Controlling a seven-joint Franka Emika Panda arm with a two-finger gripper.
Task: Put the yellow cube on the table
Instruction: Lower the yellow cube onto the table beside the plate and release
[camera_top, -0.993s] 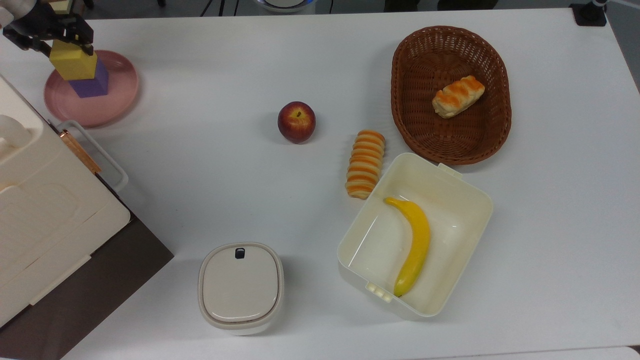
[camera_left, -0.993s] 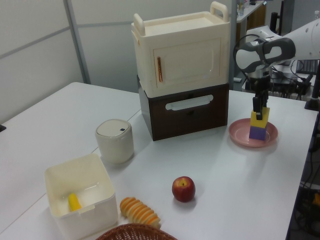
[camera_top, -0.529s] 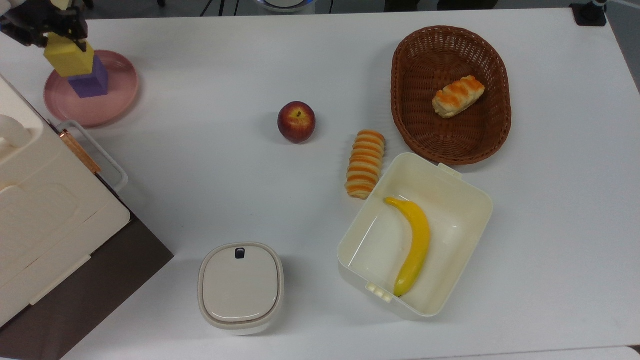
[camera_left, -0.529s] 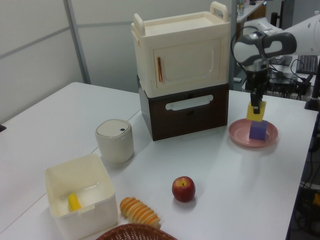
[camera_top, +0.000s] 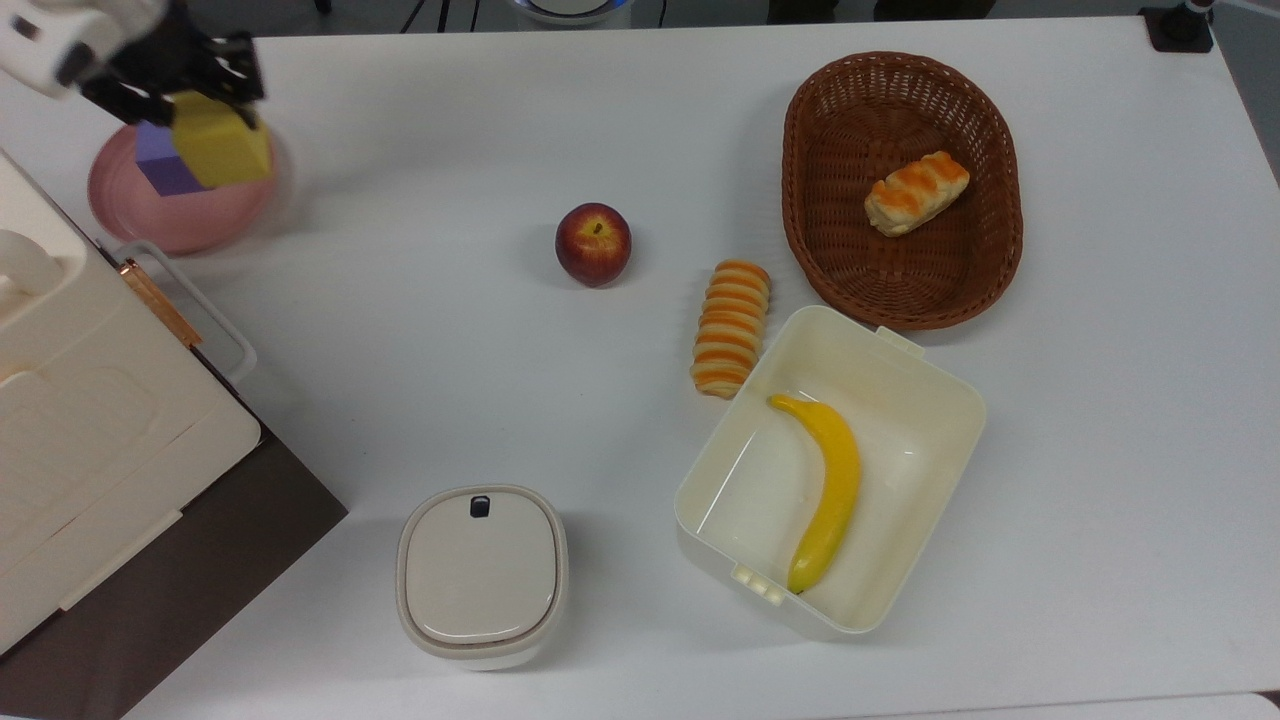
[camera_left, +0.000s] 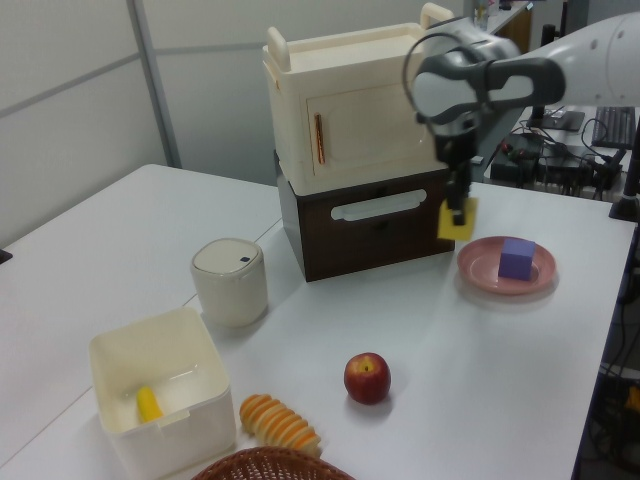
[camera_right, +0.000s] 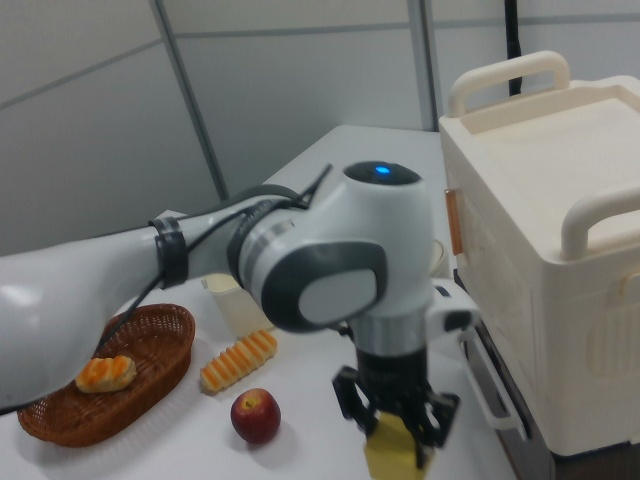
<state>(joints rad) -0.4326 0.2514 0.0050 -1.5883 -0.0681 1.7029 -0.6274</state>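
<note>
The broad white smooth worktop (camera_top: 420, 330) carries everything. At the top view's left stands a cream plastic cabinet (camera_left: 360, 105) stacked on a dark brown drawer unit (camera_left: 370, 225). The white Panda arm (camera_left: 520, 70) reaches in from the left view's right, its wrist pointing straight down, and in the right view its grey-and-white wrist housing hangs vertically beside the cabinet. The dark two-finger gripper (camera_top: 205, 105) points downward with its fingers (camera_left: 458, 205) clamped on opposite sides of the matte yellow cube (camera_top: 222, 150), which hangs in the air, clear of the worktop, over the right edge of the round pink plate (camera_top: 180, 215) in the top view. In the left view the yellow cube (camera_left: 457, 218) sits just left of the plate (camera_left: 507, 266). A purple cube (camera_top: 160, 168) rests on the plate. Farther right in the top view lie an oval brown wicker basket (camera_top: 900, 190), a cream open box (camera_top: 830, 470) and a red apple (camera_top: 593, 243).
</note>
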